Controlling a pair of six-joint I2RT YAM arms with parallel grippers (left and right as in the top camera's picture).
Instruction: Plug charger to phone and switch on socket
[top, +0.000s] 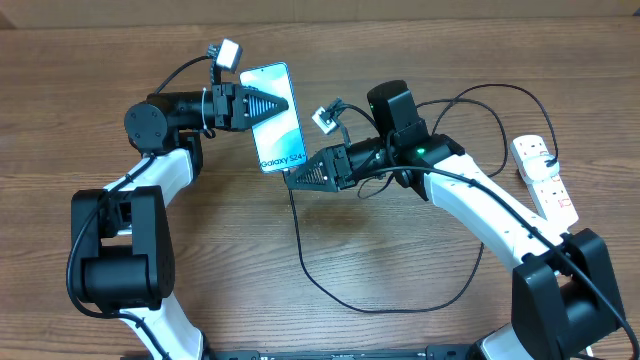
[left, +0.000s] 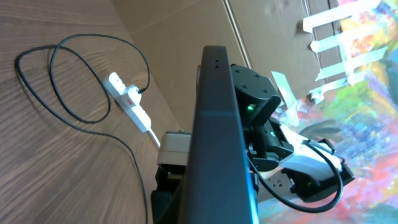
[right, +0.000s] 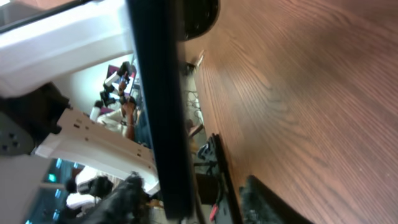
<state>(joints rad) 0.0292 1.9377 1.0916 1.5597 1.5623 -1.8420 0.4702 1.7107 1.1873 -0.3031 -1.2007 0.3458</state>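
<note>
The slim smartphone (top: 281, 140) with the blue-teal screen and thin black border is held up off the brown wooden counter (top: 110, 50). The left claw (top: 275, 105) pinches it across its upper half and is clamped tight on it. The right claw (top: 298, 180) sits at the phone's lower end, just where the long thin black charger cable (top: 298, 240) meets it. In its own wrist view its fingers stand apart on either side of a thin dark thing, gripping nothing I can make out. The white elongated power strip (top: 545, 178) lies near the counter's far right edge, well apart from both claws.

The likeliest trouble, as I judge it, is a plug only half seated. The right claw hides the joint from above, so I cannot tell how deep it sits. A shallow plug could drop out once the phone is moved. The cable also loops widely and passes close by the right arm (one strand seems to cross it). A reach toward the red switches could therefore snag it and tug the plug free or drag the strip.

Only the overhead view shows the screen, both claws and the whole run of cable. The left wrist view shows the phone edge-on, and beyond it the strip with the black cable entering one end. The right wrist view, blurred, gives the phone's dark edge and the parted fingers.
</note>
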